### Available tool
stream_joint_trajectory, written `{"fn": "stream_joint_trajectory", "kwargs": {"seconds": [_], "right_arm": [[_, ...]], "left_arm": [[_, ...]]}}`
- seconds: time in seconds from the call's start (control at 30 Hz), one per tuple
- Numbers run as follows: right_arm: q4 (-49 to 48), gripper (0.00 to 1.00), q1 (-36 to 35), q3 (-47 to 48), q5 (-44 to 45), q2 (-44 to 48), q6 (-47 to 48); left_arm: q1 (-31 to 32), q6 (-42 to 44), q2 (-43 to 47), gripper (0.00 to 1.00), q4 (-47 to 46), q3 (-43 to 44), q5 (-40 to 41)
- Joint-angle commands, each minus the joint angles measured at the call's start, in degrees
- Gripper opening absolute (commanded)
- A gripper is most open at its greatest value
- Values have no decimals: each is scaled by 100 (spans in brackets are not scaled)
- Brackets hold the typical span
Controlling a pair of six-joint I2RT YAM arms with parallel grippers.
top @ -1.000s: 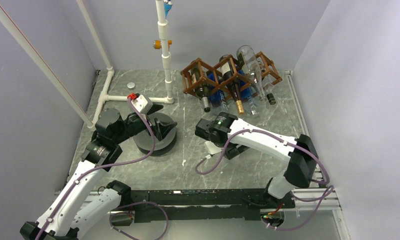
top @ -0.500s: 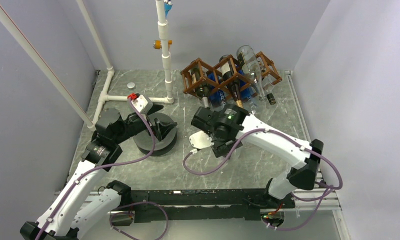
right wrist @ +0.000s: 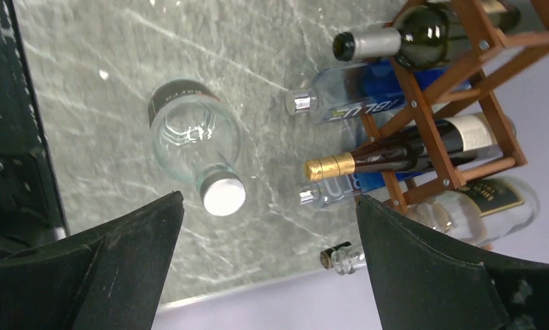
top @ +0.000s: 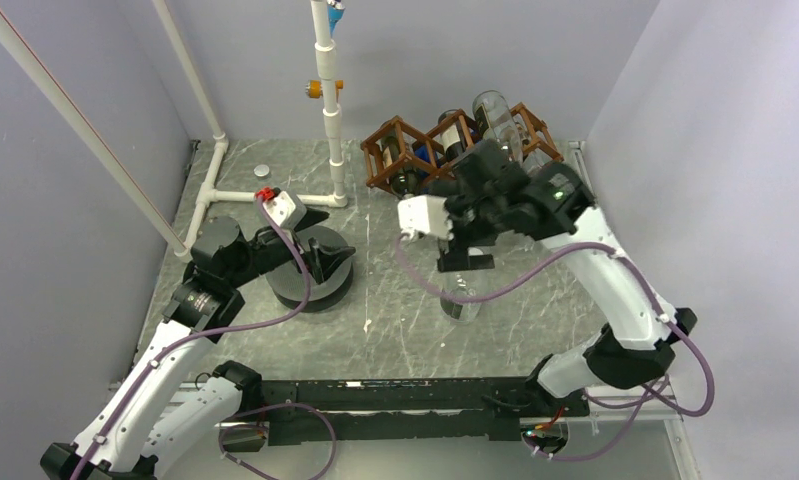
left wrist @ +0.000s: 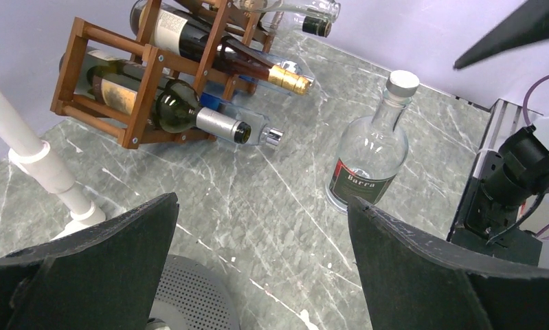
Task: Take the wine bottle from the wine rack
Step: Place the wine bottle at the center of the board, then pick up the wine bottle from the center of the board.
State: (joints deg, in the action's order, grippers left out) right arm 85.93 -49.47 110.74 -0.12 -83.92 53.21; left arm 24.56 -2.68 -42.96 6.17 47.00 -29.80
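From above, the wine bottle [top: 462, 303] stood upright on the grey veined tabletop [top: 375, 330], well apart from the wine rack [top: 415, 150] against the back wall, so the lift-off looked done; the right gripper [top: 465, 258] hung above it with fingers spread and nothing in them, probably to leave the neck free. The left gripper [top: 320, 262] rested by a round grey disc [top: 295, 290], out of the way. The left wrist view showed its own black, rough-faced fingers [left wrist: 86, 268] wide apart and empty; beyond them the wine bottle [left wrist: 367, 158] was clear glass with sloping shoulders, a pale cap and a dark label, while the wine rack [left wrist: 148, 82] was a brown wooden lattice whose diamond cells cradled a dark green bottle [left wrist: 182, 113] with a silver capsule and a gold-foiled bottle [left wrist: 258, 69] on their sides. The right wrist view looked straight down on the wine bottle [right wrist: 196, 137], its round silvery cap nearest, framed by open fingers [right wrist: 120, 261]; a blue-labelled bottle [right wrist: 354, 103] lay on its side in the rack
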Motion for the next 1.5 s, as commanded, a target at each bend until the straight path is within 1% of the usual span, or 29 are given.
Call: {"fn": "stream_joint_trajectory", "kwargs": {"seconds": [0.0,0.07,0.1,0.13,0.23,0.3,0.4,0.63,0.73,0.77,0.87,0.93,1.07,1.2,1.37,1.47], "right_arm": [[-33,99,978,502,-1802,393,-167],[-142,99,1507,373,-2406,494,-243],[-314,99,1743,143,-2642,589,-308],[-632,99,1936,-186,-2863,760,-443],[-1976,100,2346,-1474,-3157,1414,-997],[-2615,100,2660,-1953,-3510,1632,-1460],[-3308,100,3627,-2568,-4444,1933,-2049],[-4889,99,5249,-3824,-5627,2214,-3741],[-5465,99,5870,-4292,-6144,2289,-4329],[-5657,99,6067,-4426,-6367,2303,-4554],[-6327,99,6588,-4829,-6725,2312,-5432],[-6690,99,6758,-5091,-6728,2303,-5801],[-7088,99,6961,-5545,-6759,2323,-6055],[-6979,99,6992,-5521,-6573,2336,-5990],[-6993,99,6992,-5554,-6398,2344,-6003],[-6996,99,6989,-5563,-6365,2344,-6009]], "left_arm": [[-30,-110,-60,99,-405,-27,-337],[-30,-186,-127,99,-437,-14,-447],[-30,-235,-155,99,-457,-1,-496],[-25,-285,-180,99,-475,8,-545],[-17,-463,-262,99,-539,23,-604],[34,-629,-310,99,-573,12,-557],[215,-827,-378,99,-574,11,-362],[892,-1369,-581,99,-572,-88,576],[1376,-1548,-631,99,-574,-194,1091],[1561,-1580,-651,99,-709,-220,1325],[2166,-1624,-771,99,-791,-196,2025],[2569,-1666,-916,99,-893,-143,2688],[3265,-1681,-1336,99,-1145,-15,3648],[3731,-1807,-1819,99,-1263,283,4306],[4229,-2209,-2545,99,-954,952,5240],[4503,-2555,-2981,99,-376,1491,5951]]}}
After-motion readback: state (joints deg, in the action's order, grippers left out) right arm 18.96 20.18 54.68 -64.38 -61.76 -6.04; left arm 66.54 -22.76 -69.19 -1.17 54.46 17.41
